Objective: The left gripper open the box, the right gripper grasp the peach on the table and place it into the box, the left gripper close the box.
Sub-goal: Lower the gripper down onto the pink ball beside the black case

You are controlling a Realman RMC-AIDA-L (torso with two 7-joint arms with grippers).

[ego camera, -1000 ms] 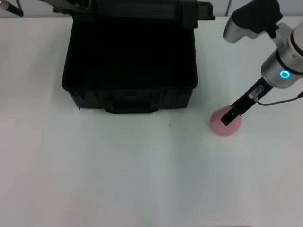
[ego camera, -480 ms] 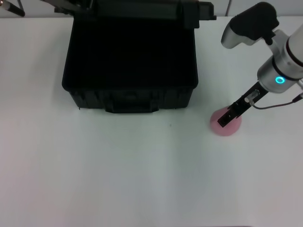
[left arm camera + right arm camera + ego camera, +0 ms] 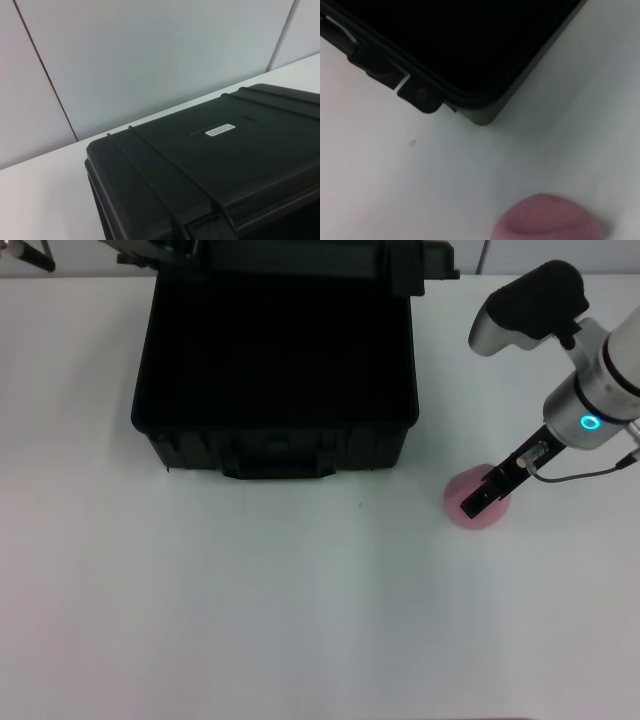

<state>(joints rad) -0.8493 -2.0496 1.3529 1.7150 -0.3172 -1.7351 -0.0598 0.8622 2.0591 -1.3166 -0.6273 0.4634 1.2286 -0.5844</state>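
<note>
Box [image 3: 275, 370] sits open on the white surface [image 3: 250, 590], lid raised at its far edge; small dark speck [image 3: 361, 505] on the surface near its front right corner. Peach [image 3: 470, 510] rests right of the box, apart from it. Right end effector [image 3: 476, 498] angles down onto the peach; finger state cannot be told. Left end effector only partly visible.

It looks like a lab or test room: a plain smooth white tabletop [image 3: 250, 600] and bare grey wall panels [image 3: 150, 60] (with thin dark seams).
</note>
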